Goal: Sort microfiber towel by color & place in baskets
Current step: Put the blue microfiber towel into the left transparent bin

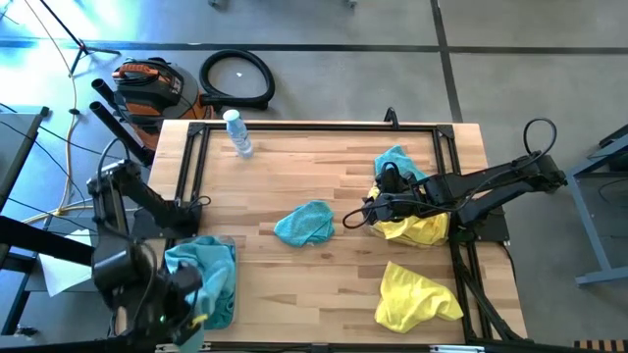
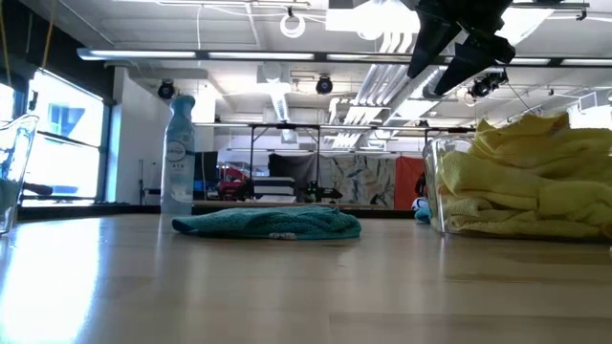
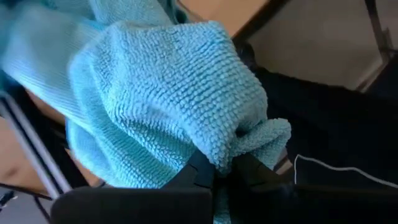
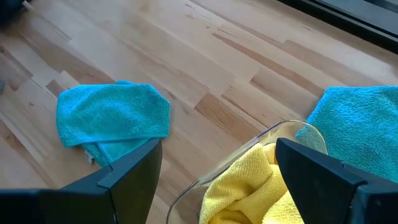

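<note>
My left gripper (image 1: 191,294) sits at the table's near left corner, over the left basket (image 1: 228,245) heaped with teal towels (image 1: 201,275), and is shut on a teal towel (image 3: 161,93). My right gripper (image 4: 217,155) is open and hovers above the left rim of the right basket (image 4: 249,146), which holds yellow towels (image 1: 422,231). One teal towel (image 1: 304,224) lies flat mid-table, ahead of the right gripper. Another teal towel (image 1: 397,162) lies behind the right basket. A yellow towel (image 1: 417,296) lies near the front right edge. My left gripper pinches a bunched fold of the teal towel (image 3: 239,155) between its two fingers (image 3: 198,173). The cloth bulges out past the fingertips in several layers. In the high view it merges with the teal heap in the left basket, so I cannot tell if it is lifted clear.
A clear spray bottle (image 1: 237,132) stands upright near the far left edge. A black frame (image 1: 294,127) borders the wooden table. Bare wood lies between the two baskets around the mid-table teal towel (image 2: 268,222).
</note>
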Motion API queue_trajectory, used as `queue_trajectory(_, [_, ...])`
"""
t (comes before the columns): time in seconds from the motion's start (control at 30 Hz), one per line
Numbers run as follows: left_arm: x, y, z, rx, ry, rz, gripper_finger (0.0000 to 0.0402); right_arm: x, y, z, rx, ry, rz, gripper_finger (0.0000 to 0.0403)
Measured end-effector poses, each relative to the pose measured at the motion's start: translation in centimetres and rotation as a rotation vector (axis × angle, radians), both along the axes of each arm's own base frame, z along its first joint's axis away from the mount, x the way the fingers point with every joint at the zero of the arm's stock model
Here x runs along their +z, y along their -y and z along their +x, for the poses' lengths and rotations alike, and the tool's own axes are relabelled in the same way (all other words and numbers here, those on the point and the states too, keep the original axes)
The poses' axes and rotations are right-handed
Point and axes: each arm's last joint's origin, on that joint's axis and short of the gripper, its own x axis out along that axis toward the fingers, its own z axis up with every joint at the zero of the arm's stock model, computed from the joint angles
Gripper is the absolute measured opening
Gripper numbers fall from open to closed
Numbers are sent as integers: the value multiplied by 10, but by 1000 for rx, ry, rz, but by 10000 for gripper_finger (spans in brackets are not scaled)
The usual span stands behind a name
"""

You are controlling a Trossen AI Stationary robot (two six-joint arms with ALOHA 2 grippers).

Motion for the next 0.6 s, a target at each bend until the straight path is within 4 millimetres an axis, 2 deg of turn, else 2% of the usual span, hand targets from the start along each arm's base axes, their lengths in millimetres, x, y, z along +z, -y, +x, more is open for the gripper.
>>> queue_trajectory(0.13, [-5, 15, -5, -8, -1, -29, 0, 0, 0, 0, 0, 0, 0, 312])
queue_trajectory(0.33, [2, 23, -8, -36, 47, -121, 0, 0, 0, 0, 0, -1, 0, 312])
queue_trajectory(0.47, [-1, 16, -11, -57, 26, -45, 0, 0, 0, 0, 0, -2, 0, 312])
queue_trajectory(0.6, [-8, -3, -16, 14, -67, 152, 0, 0, 0, 0, 4, -4, -3, 312])
